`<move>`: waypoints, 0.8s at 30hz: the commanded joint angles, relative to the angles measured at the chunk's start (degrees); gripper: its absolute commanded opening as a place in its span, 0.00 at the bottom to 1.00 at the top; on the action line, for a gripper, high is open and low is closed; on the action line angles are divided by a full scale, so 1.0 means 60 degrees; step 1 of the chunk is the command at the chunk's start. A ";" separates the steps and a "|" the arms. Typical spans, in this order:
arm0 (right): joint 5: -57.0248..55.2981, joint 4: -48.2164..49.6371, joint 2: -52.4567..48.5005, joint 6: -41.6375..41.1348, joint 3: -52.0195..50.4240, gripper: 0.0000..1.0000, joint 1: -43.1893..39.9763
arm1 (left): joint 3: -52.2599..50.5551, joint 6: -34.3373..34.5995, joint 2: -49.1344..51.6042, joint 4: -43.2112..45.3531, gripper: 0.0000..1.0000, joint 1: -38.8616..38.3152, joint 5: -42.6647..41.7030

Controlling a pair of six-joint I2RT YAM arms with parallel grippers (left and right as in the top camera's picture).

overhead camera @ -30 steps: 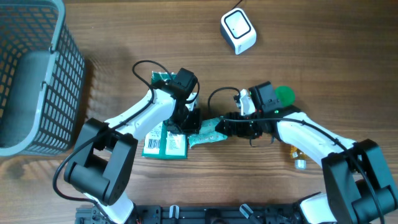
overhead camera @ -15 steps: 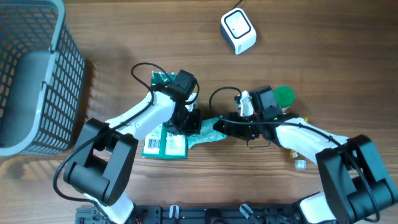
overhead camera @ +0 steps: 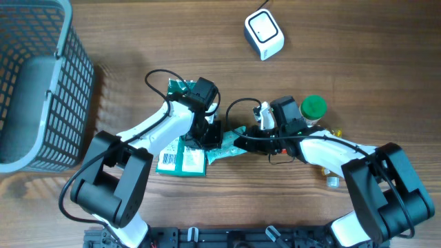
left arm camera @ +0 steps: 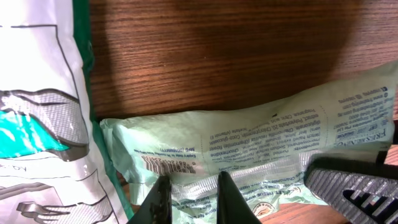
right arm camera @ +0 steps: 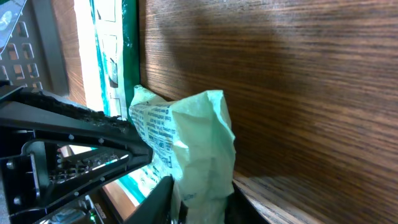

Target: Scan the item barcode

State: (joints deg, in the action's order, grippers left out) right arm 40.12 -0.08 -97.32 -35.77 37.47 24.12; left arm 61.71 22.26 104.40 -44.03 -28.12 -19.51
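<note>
The item is a pale green pouch (overhead camera: 231, 147) lying on the wooden table between the two arms. In the left wrist view its barcode (left arm camera: 168, 167) faces up near the pouch's (left arm camera: 261, 143) left end. My left gripper (overhead camera: 211, 140) (left arm camera: 191, 190) is shut on that end's lower seam. My right gripper (overhead camera: 241, 142) (right arm camera: 199, 202) is shut on the opposite end, and the pouch (right arm camera: 199, 137) bunches up between its jaws. One ribbed fingertip (left arm camera: 354, 186) of the right gripper shows in the left wrist view. The white scanner (overhead camera: 264, 34) stands at the back of the table.
A grey mesh basket (overhead camera: 41, 83) fills the far left. Green-and-white packets (overhead camera: 182, 160) lie under the left arm, with a dark green end (overhead camera: 179, 87) behind it. A green-capped bottle (overhead camera: 314, 105) and a small item (overhead camera: 331, 181) sit by the right arm.
The right gripper slid left along the pouch and closed on its end, bunching it. The left gripper kept its grip and place.
</note>
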 commanded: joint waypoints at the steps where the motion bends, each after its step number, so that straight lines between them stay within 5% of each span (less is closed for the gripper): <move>1: 0.0029 0.0106 -0.0124 0.0233 -0.0080 0.18 0.0076 | -0.0240 0.0080 0.0124 0.0098 0.13 0.0000 0.0459; 6: -0.0164 0.0102 -0.0124 0.0463 -0.0080 0.10 0.0076 | 0.0047 0.0076 0.0102 -0.0138 0.10 0.0080 0.0452; 12: -0.0288 0.0076 -0.0124 0.0470 -0.0080 0.04 0.0076 | 0.2368 -0.0222 -0.0576 -0.1694 0.14 0.1049 0.0484; 16: -0.0277 0.0076 -0.0124 0.0463 -0.0080 0.04 0.0076 | 0.2681 -0.0240 -0.0874 -0.1606 0.25 0.2091 0.2656; 19: -0.0240 0.0135 -0.0120 0.0426 -0.0076 0.04 0.0076 | 0.2681 -0.0240 -0.0809 -0.1559 0.47 0.2699 0.3963; 20: -0.0244 0.0153 -0.0120 0.0426 -0.0036 0.04 0.0076 | 0.2681 -0.0240 -0.0809 -0.1577 1.00 0.2900 0.4160; 24: -0.0237 0.0135 -0.0069 0.0441 0.0295 0.04 0.0076 | 0.2681 -0.0240 -0.0809 -0.1566 1.00 0.3224 0.4160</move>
State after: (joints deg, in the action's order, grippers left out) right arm 39.38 0.36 -97.30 -34.24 37.47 24.18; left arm 77.21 21.12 99.74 -53.60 -9.56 2.85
